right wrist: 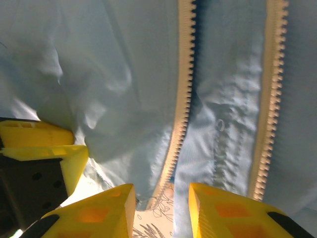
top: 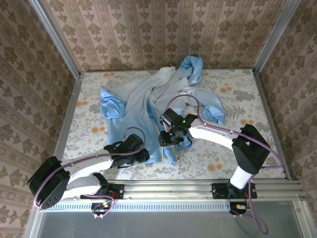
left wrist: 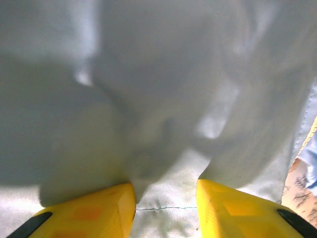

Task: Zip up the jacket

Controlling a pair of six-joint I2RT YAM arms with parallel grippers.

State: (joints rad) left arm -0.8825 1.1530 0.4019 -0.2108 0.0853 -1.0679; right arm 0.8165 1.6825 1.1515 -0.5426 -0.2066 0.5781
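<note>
The jacket (top: 148, 99) lies crumpled and spread on the floral table, light blue, its hem toward the arms. My left gripper (top: 143, 156) rests on the hem's left part. In its wrist view the yellow fingers (left wrist: 94, 210) stand apart, with pale fabric and a stitched seam (left wrist: 166, 208) between them. My right gripper (top: 171, 145) is over the hem's middle. Its jaws (right wrist: 161, 208) are open around the lower end of one toothed zipper strip (right wrist: 184, 99). The other zipper strip (right wrist: 270, 99) runs to the right. The left gripper's yellow finger (right wrist: 44, 144) shows at the left edge.
Patterned walls with metal posts enclose the table (top: 237, 148) on three sides. A metal rail (top: 198, 188) holding both arm bases runs along the near edge. One sleeve with a gathered cuff (top: 111, 106) reaches left, and the collar end (top: 193, 67) lies at the back.
</note>
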